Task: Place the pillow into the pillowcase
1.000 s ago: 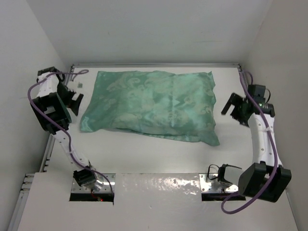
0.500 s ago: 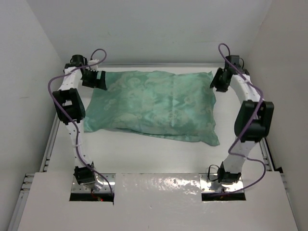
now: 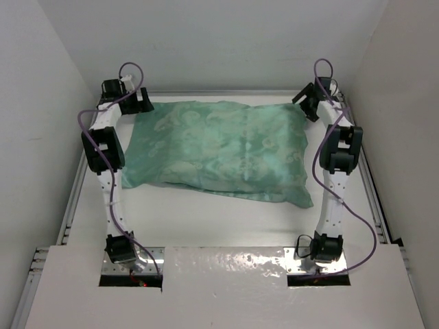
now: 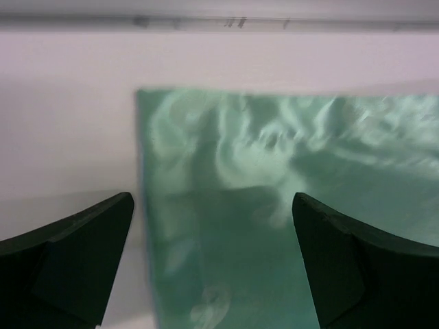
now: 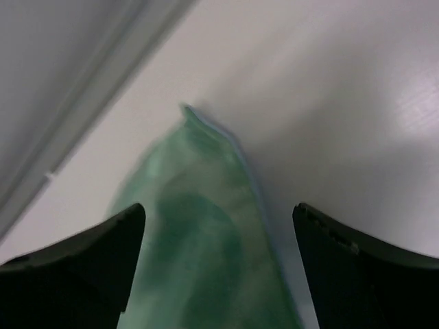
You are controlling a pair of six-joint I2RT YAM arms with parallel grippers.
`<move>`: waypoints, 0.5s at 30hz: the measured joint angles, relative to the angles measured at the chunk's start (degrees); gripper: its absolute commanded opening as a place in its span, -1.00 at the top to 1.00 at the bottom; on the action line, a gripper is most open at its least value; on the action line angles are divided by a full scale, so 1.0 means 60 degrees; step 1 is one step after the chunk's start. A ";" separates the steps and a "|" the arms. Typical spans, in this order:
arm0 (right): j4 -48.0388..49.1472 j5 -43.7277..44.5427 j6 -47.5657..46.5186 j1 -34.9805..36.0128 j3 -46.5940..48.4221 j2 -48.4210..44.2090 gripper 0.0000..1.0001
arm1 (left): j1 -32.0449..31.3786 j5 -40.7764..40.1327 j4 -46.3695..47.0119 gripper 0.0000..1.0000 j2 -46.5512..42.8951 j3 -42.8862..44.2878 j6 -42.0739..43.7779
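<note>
The pillowcase (image 3: 216,151) lies flat on the white table (image 3: 206,219), near the back. Its shiny sea-green side faces up, with pale swirls on it. It looks fat and puffy, with soft wrinkles. The pillow cannot be seen from outside. The long side of the pillowcase runs from left to right. The near right corner sticks out toward the front.

The left gripper (image 3: 140,101) is at the far left corner of the pillowcase. In the left wrist view, the left gripper (image 4: 212,205) has its two dark fingers spread wide apart. One finger (image 4: 75,260) is over the bare table and the other is over the green cloth. The left edge of the pillowcase (image 4: 274,226) runs between them. The view is blurry, so I cannot tell if the fingers touch the cloth.

The right gripper (image 3: 307,103) is at the far right corner. In the right wrist view, the right gripper (image 5: 219,212) is spread wide too. The pointy corner of the pillowcase (image 5: 199,205) sits between its fingers (image 5: 75,267), with nothing pinched.

Both arms reach from the front of the table to the back. Purple cables (image 3: 88,118) loop along them. A grey wall (image 3: 219,41) stands just behind the table.
</note>
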 measured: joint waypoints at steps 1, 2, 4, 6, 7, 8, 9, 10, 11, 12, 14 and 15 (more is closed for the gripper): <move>0.0393 -0.0109 0.0127 0.0018 0.0157 0.0044 -0.59 | -0.0084 -0.0106 0.0095 -0.99 0.0131 0.0000 0.0076; 0.0619 -0.0222 0.0197 0.0051 0.0244 0.0055 -0.48 | -0.0127 -0.0189 0.0211 -0.99 0.0197 0.0098 0.0018; 0.1035 -0.0546 0.0331 0.0153 0.0193 0.0113 0.14 | -0.0219 -0.0361 0.0291 -0.64 0.0277 0.0178 0.0029; 0.1370 -0.0834 0.0470 0.0266 0.0062 0.0273 0.71 | -0.0251 -0.0175 0.0375 0.85 0.0331 0.0186 -0.0055; 0.1475 -0.0954 0.0576 0.0321 -0.0018 0.0364 0.97 | -0.0259 0.0036 0.0401 1.00 0.0379 0.0182 -0.0171; 0.1552 -0.1035 0.0688 0.0364 -0.0124 0.0448 1.00 | -0.0270 0.0310 0.0503 1.00 0.0430 0.0124 -0.0233; 0.1727 -0.1126 0.0892 0.0404 -0.0273 0.0481 1.00 | -0.0266 0.0663 0.0645 1.00 0.0474 -0.0007 -0.0350; 0.1854 -0.1133 0.0896 0.0433 -0.0324 0.0477 1.00 | -0.0262 0.1075 0.0820 1.00 0.0517 -0.0084 -0.0510; 0.1956 -0.1122 0.0911 0.0455 -0.0382 0.0448 1.00 | -0.0251 0.1413 0.1002 1.00 0.0550 -0.0124 -0.0699; 0.2058 -0.1118 0.0911 0.0459 -0.0448 0.0404 1.00 | -0.0197 0.1861 0.1271 1.00 0.0568 -0.0189 -0.0962; 0.2102 -0.1096 0.0860 0.0441 -0.0521 0.0277 1.00 | -0.0127 0.2575 0.1821 1.00 0.0565 -0.0284 -0.1585; 0.2102 -0.1082 0.0827 0.0426 -0.0532 0.0182 1.00 | -0.0066 0.2892 0.2186 1.00 0.0543 -0.0284 -0.1934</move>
